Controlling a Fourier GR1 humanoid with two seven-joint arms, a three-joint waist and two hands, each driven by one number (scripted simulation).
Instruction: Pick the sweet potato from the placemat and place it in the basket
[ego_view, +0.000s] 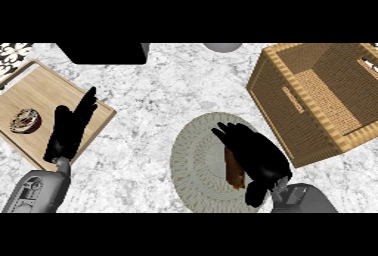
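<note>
Over the placemat, the right hand curls around the sweet potato.

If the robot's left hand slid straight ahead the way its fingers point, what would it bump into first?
Probably the black box at the counter's far edge. The left hand points up and slightly right, past the wooden board. Its height above the counter is unclear, so this is a guess.

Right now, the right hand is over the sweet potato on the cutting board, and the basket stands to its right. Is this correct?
Not quite. The head view shows the right hand over the sweet potato on the round placemat, not on the cutting board. The basket does stand to its right.
</note>
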